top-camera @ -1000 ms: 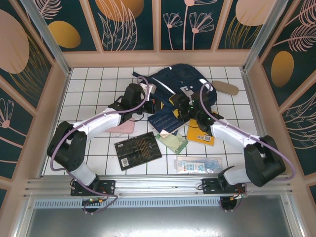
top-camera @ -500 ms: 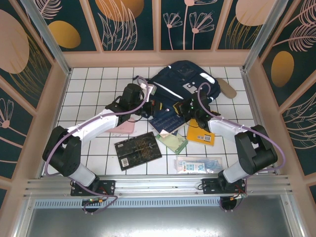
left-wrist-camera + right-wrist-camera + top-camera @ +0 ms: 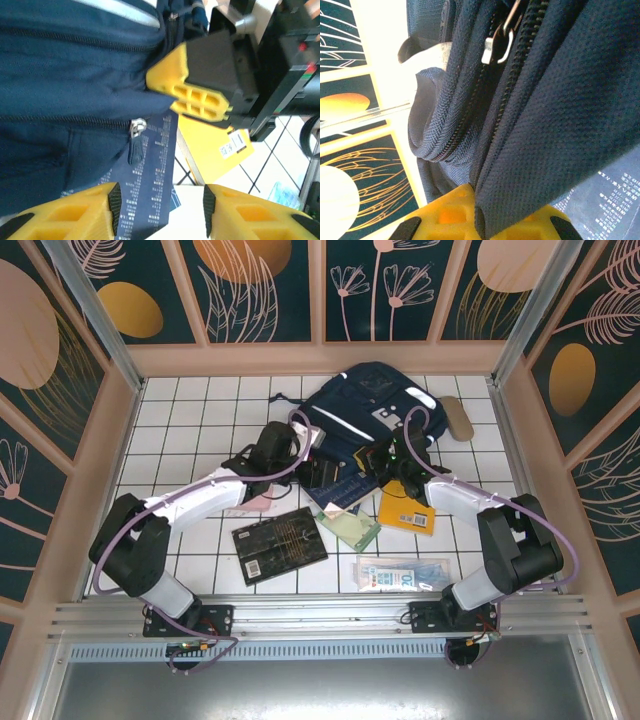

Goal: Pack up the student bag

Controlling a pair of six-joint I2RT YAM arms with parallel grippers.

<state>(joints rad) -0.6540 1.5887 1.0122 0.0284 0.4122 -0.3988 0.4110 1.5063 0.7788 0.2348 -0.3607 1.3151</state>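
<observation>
Top external view, nearest first: a black book [image 3: 279,543] and a yellow book [image 3: 408,510] are seen lying unpacked on the tiled table [image 3: 190,420]. Just beyond, the left gripper [image 3: 318,472] is held open and empty over a dark blue booklet [image 3: 340,488], while a fold of navy fabric beside a zipper is pinched by the closed right gripper [image 3: 385,458], probably to lift the opening. Farthest, the student bag [image 3: 375,405], to which this fabric belongs, is laid flat near the back wall.

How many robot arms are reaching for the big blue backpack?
2. The left arm reaches the student bag from the left. The right arm reaches it from the right, with the right gripper shut on the bag's fabric.
</observation>
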